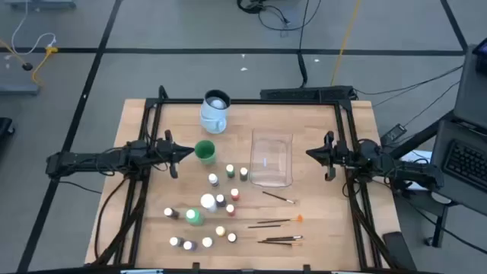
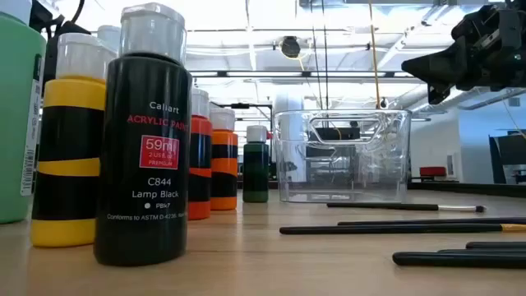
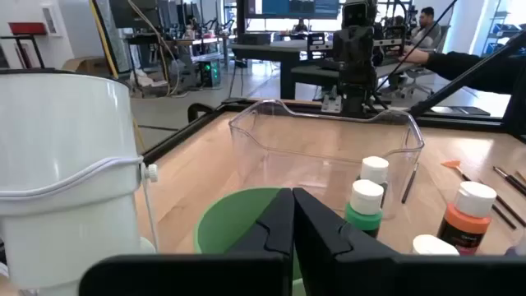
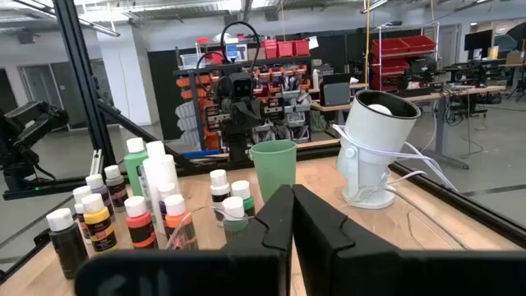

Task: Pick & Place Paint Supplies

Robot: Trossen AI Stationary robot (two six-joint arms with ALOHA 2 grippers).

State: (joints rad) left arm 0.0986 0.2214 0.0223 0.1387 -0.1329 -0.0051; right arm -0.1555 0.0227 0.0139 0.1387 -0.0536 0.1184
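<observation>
Several tiny white-capped paint bottles [image 1: 217,199] stand on the middle of the table, near its near edge. A black one [image 2: 152,140] and a yellow one [image 2: 70,148] stand closest in the low view. The larger green bottle [image 1: 195,217] is among them. Thin dark brushes [image 1: 278,223] lie flat to their right. My left gripper [image 1: 180,153] hovers shut beside a green cup [image 1: 205,150], which also shows in the left wrist view [image 3: 238,218]. My right gripper [image 1: 310,153] hovers shut to the right of the clear tub [image 1: 272,158]. Neither gripper touches anything.
The white-and-pale-blue mug [image 1: 215,110] stands near the far edge. The clear tub [image 2: 341,156] stands open at mid-table, between the two grippers. Black frame rails [image 1: 148,175] run along the table's left and right sides. Bare wood shows on both sides of the cluster.
</observation>
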